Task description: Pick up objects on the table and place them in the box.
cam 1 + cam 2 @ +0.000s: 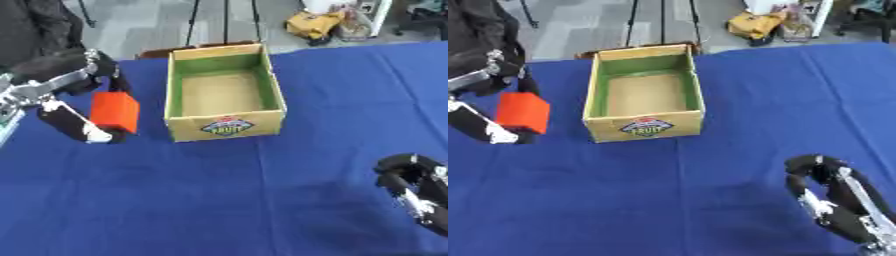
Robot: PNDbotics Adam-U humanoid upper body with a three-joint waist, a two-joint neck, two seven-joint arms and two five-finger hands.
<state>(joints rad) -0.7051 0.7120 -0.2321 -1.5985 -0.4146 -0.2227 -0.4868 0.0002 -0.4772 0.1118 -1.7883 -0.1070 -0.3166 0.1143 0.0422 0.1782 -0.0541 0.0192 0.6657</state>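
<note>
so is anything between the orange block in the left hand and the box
Nothing visible. The left hand holds the orange block just left of the box, with only bare blue cloth between them. The box's left wall must be cleared; its inside looks empty.

This looks like a lab or test room set up for robot trials, not a home. The tabletop [262, 200] is draped in a plain blue cloth that fills most of the scene, the kind of staged work surface used for recording. Beyond its far edge lies a grey floor [140, 25], with thin dark stand legs [226, 20] rising from it, like those of a tripod or rig. At the far right, a yellow bag [313, 24] sits on the floor beside a white unit [378, 15] and some loose clutter too blurred to identify.
</note>
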